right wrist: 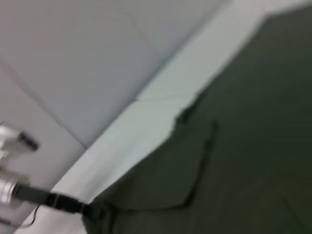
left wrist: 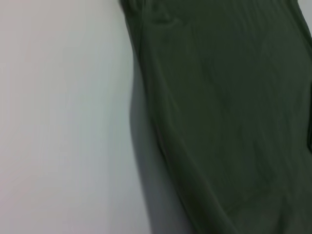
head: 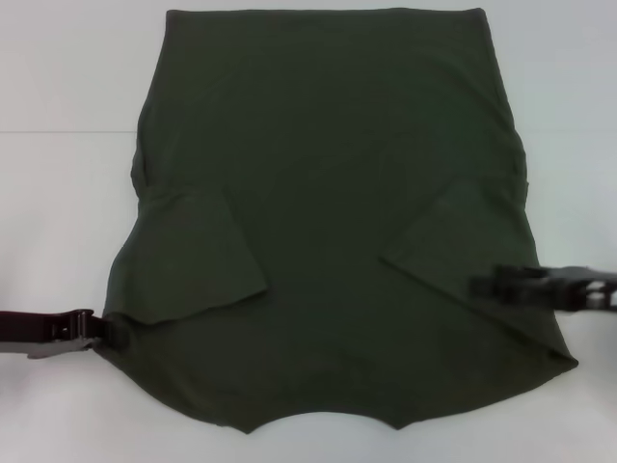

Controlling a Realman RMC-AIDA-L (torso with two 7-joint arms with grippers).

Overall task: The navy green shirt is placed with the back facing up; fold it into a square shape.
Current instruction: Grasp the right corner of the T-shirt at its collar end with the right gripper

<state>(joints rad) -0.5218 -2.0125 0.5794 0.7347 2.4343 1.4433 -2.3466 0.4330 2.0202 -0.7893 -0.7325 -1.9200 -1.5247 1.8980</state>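
Observation:
The navy green shirt (head: 328, 212) lies flat on the white table, its collar edge toward me and its hem at the far side. Both sleeves are folded inward onto the body. My left gripper (head: 108, 333) is low at the shirt's near left corner, touching its edge; it also shows far off in the right wrist view (right wrist: 90, 209). My right gripper (head: 477, 285) hovers over the folded right sleeve, inward of the shirt's right edge. The left wrist view shows only the shirt's left edge (left wrist: 219, 112) on the table.
The white table (head: 58, 222) shows bare on both sides of the shirt and along the near edge. A faint seam line (head: 67, 131) crosses the table at the far left.

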